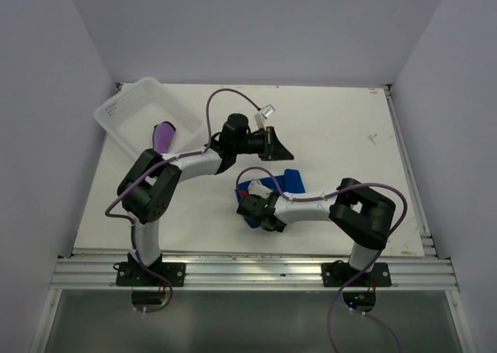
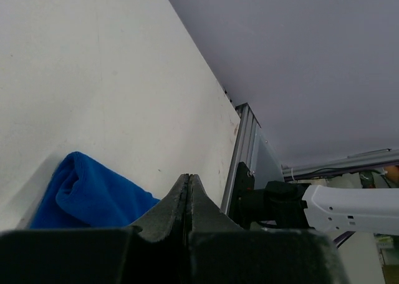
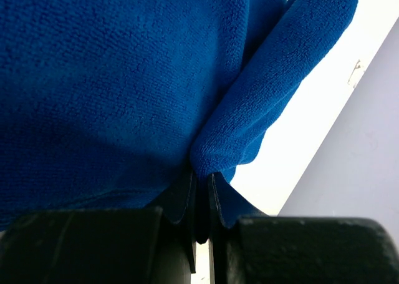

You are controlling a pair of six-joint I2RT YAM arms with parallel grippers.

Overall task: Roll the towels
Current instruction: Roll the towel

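The royal blue towel [image 1: 284,180] lies bunched near the middle of the table. My right gripper [image 1: 256,198] is at its near-right side. In the right wrist view the blue towel [image 3: 124,84] fills the frame, and my right gripper [image 3: 202,175] is shut on a folded edge of it. My left gripper [image 1: 284,152] hovers just beyond the blue towel with its jaws shut and nothing between them. In the left wrist view, the left gripper [image 2: 189,179] has the blue towel [image 2: 87,196] below and to its left. The purple towel [image 1: 165,136] sits rolled at the near edge of the white basket.
The white plastic basket [image 1: 132,109] stands tilted at the back left of the table. A metal rail [image 1: 248,271] runs along the near edge. The right arm's white link [image 2: 349,209] shows past the left fingers. Pale walls enclose three sides.
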